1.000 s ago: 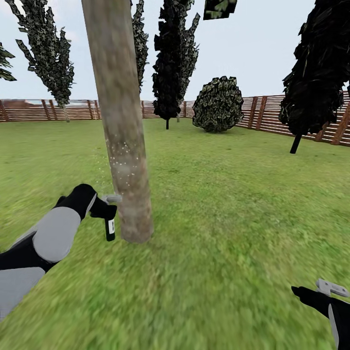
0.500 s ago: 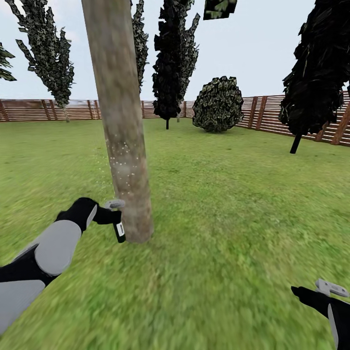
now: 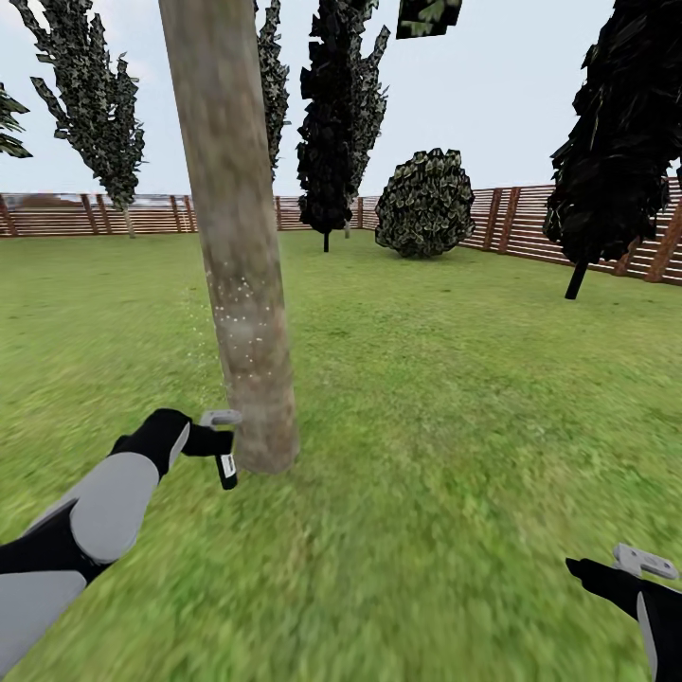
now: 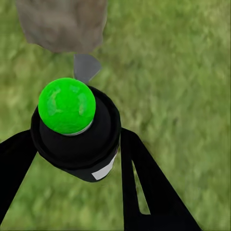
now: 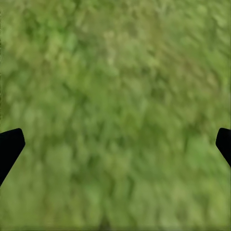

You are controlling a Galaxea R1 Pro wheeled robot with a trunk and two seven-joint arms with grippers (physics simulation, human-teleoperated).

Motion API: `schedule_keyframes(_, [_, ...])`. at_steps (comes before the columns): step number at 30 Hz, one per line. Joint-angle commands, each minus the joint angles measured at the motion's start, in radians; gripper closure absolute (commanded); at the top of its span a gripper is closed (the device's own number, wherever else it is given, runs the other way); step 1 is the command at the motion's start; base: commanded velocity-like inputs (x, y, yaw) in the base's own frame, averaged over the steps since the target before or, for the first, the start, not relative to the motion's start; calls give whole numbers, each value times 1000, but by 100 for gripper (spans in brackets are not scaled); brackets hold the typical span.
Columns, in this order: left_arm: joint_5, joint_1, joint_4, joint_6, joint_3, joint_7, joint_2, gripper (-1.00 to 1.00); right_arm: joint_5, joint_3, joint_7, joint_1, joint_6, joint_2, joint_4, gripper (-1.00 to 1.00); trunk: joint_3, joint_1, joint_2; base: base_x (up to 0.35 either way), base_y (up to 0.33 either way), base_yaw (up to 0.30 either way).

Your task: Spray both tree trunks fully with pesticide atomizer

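My left gripper (image 3: 220,438) pinches the sprayer (image 3: 227,470) low beside the tree trunk (image 3: 237,284), near its base; white specks (image 3: 237,317) dot the bark higher up. My left wrist view adds the sprayer's green cap (image 4: 67,106). Open grass (image 3: 455,417) extends rightward to the fence (image 3: 530,227). My right gripper (image 3: 644,565) hangs spread over grass.

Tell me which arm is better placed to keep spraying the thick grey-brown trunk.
Left, probably. The left gripper already holds the small black pesticide atomizer beside the base of the thick grey-brown tree trunk. The right gripper is open, far off over grass.
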Motion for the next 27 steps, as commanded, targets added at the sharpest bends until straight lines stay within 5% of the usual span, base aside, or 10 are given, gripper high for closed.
schedule_keyframes(1, [-7, 1, -2, 3, 8, 22, -2, 100, 11, -2, 9, -1, 3, 1, -1, -100, -1, 0, 0, 0, 0, 0])
schedule_keyframes(10, [96, 4, 0, 1, 10, 224, -32, 100, 11, -2, 10, -1, 3, 2, -2, -100, -1, 0, 0, 0, 0, 0])
schedule_keyframes(27, [95, 31, 20, 7, 8, 246, -31, 100, 11, -3, 12, -1, 3, 2, -3, -100, -1, 0, 0, 52, -20, 48])
